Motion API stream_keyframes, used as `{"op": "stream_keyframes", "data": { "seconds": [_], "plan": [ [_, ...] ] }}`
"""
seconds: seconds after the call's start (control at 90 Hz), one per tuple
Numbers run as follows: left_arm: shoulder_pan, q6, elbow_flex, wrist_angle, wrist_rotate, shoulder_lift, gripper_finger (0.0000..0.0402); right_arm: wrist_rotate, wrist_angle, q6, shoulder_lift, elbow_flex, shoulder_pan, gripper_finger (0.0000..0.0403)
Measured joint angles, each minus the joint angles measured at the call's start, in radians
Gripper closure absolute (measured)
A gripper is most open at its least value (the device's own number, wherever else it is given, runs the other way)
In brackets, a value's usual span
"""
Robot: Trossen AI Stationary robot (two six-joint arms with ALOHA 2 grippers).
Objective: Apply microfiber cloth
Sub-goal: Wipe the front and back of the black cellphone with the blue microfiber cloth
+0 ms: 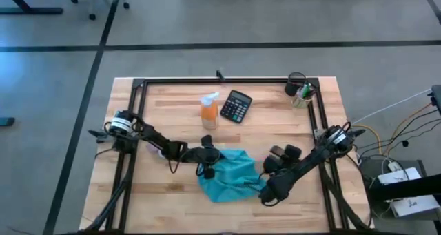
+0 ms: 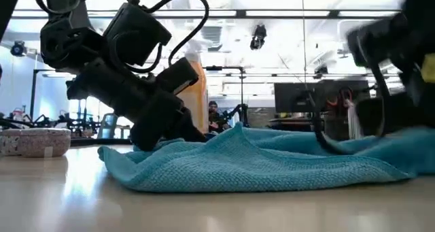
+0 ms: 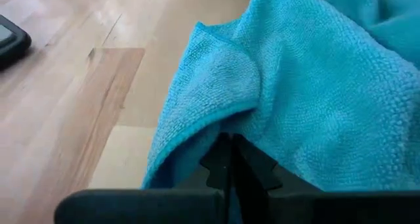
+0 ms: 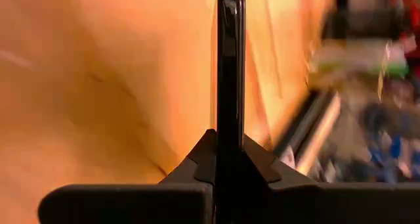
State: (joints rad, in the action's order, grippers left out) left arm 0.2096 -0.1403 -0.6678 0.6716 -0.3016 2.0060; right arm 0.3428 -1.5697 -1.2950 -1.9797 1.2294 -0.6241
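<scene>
Near the front middle of the table [image 1: 172, 125], we have the microfiber cloth [image 1: 231, 174] lying bunched and rumpled on the wood, well apart from the calculator [image 1: 236, 106] farther back. Our left gripper [image 1: 209, 159] sits at the cloth's left edge; in the left wrist view its fingers [image 3: 223, 163] are pressed together with a fold of the cloth caught between them. Our right gripper [image 1: 266, 193] rests at the cloth's right edge, and the right wrist view shows its fingers [image 4: 230, 66] closed on a slim, glossy black object; we cannot tell whether any cloth is pinched there, since none shows in that view.

We judge the task to be at an early stage: the cloth is gripped on one side but remains crumpled, not spread, and it touches nothing that might need wiping. What is left, as we read it, is carrying the cloth to the black object in our right gripper and rubbing it.

By count, we see one cloth, one slim black object, one calculator, one orange spray bottle [image 1: 209, 112] just beside the calculator, and one cup of pens [image 1: 300, 94] at the back right corner.
</scene>
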Motion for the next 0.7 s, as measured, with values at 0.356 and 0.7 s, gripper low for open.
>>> {"op": "stream_keyframes", "data": {
  "seconds": [0.356, 0.7],
  "plan": [
    [0.0, 0.001, 0.003, 0.015, -0.002, 0.001, 0.0402, -0.186, 0.132, -0.162, 0.039, -0.225, 0.029, 0.0378],
    [-0.001, 0.001, 0.003, 0.017, -0.003, 0.001, 0.0402, -0.156, 0.206, -0.175, 0.16, -0.29, 0.117, 0.037]
  ]
}}
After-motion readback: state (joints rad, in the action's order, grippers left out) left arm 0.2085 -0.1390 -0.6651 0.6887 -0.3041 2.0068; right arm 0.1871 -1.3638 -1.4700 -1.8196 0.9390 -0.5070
